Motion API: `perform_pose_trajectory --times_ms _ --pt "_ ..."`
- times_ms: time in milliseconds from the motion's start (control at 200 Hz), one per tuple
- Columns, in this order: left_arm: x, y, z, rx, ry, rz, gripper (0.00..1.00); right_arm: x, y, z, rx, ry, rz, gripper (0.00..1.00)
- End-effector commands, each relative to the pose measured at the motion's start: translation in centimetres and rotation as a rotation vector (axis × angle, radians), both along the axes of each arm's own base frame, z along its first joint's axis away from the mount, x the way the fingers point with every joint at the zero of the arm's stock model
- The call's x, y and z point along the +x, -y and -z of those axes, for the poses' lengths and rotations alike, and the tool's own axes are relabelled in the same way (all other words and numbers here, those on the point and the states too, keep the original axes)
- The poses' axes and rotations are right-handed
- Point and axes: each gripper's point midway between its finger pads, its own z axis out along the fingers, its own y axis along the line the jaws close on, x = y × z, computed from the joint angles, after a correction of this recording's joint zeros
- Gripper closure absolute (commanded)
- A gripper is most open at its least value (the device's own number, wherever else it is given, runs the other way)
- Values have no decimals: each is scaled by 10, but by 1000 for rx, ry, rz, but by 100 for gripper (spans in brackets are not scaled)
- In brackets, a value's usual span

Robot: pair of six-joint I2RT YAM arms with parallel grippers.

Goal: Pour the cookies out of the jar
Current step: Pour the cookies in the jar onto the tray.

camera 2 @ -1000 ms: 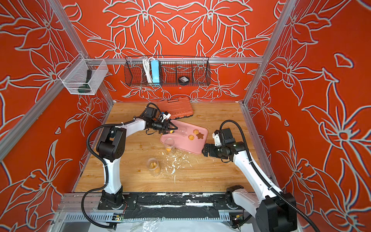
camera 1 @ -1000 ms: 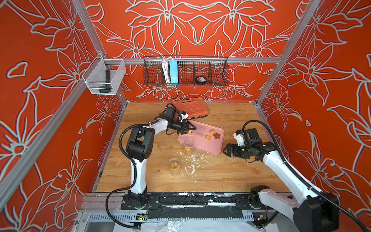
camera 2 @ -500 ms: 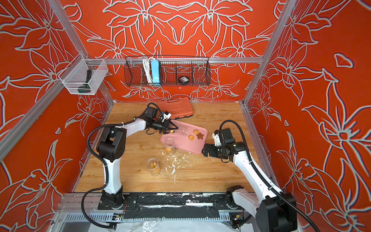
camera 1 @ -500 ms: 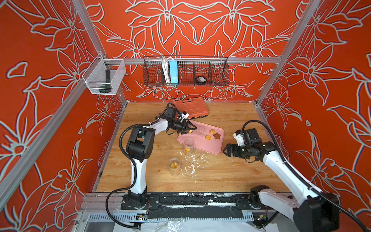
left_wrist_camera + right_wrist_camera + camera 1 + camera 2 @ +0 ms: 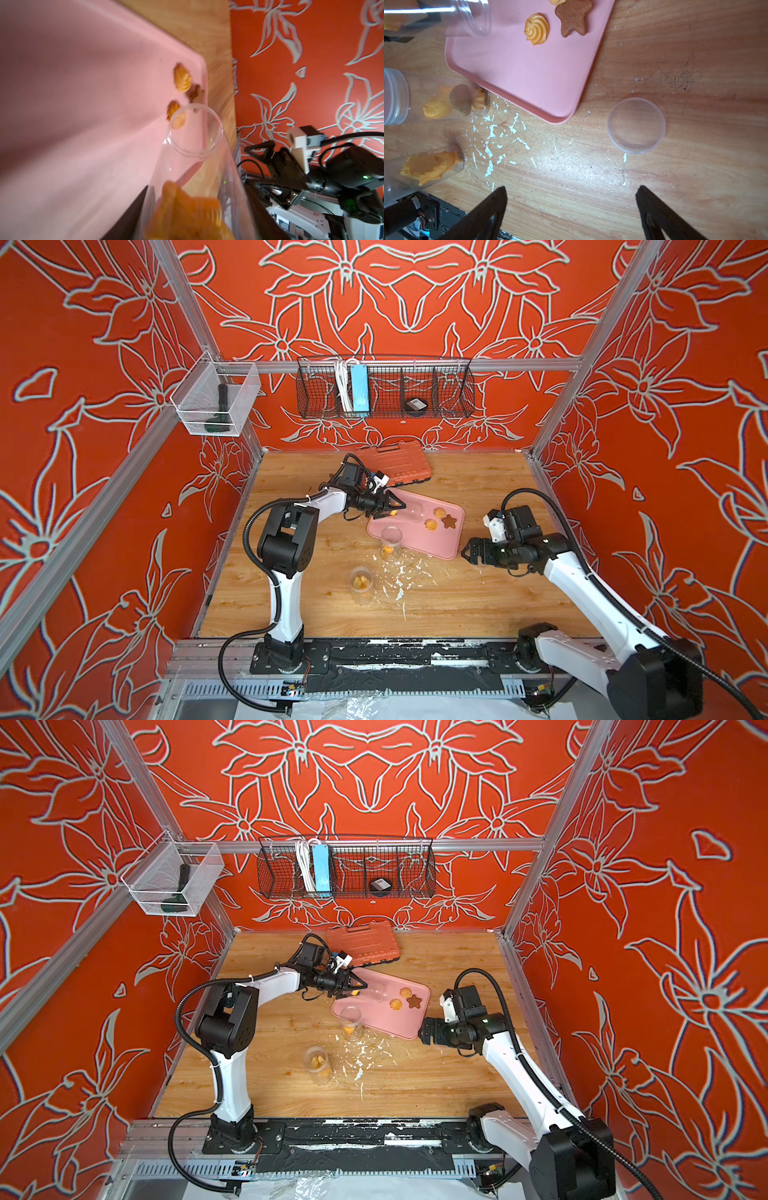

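Cookies (image 5: 431,525) on the tray (image 5: 419,545), a tipped jar (image 5: 207,162) above it; two jars (image 5: 360,578) stand before it, a lid (image 5: 636,125) beside.

The bench (image 5: 478,601) bore a pink tray (image 5: 428,545), two jars (image 5: 390,540) (image 5: 360,584), a lid (image 5: 636,125), white flecks (image 5: 400,572) and, at its far edge, perhaps a toolcase (image 5: 395,464).

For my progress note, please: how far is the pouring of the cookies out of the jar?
Done: the lid is off, lying on the table, and three cookies lie on the pink tray. In hand: the left hand holds the jar tipped over the tray, an orange cookie still inside. Left: getting that cookie out. The right hand is open and empty.
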Motion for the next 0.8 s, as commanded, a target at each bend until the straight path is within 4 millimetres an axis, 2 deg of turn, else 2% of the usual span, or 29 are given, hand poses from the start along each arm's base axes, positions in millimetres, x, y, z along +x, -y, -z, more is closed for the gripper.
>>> perform_pose_trajectory --times_ms 0,35,70,110,150,170,225,265,395,495,676,796 --pt "-6 6 -15 -66 -2 62 41 -6 2 5 -24 -17 -11 1" --pt "-9 9 -28 -207 -45 58 44 -6 2 4 -25 -13 -10 1" --pt "-6 9 -35 -208 -10 36 45 -5 2 4 -24 -11 -7 1" --pt "1 7 -32 -93 59 27 43 -5 2 4 -24 -13 -9 1" --pt "8 -1 -16 105 90 12 43 -5 1 4 -23 -16 -13 1" --pt "7 -1 -11 144 93 26 42 -6 1 4 -23 -20 -14 1" --pt "-5 9 -17 -25 27 75 42 -5 1 4 -23 -16 -14 1" --pt "-6 9 -23 -104 0 59 43 -5 1 5 -24 -15 -11 1" --pt "-5 4 -14 -50 10 56 42 -6 1 4 -23 -16 -13 1" --pt "-3 1 -15 -42 18 50 42 -5 2 4 -25 -10 -12 1" --pt "2 -4 -41 -51 73 39 42 -5 0 3 -18 -16 -13 1" --pt "4 -5 -80 -69 154 35 42 -4 -6 -5 25 -9 -11 1"
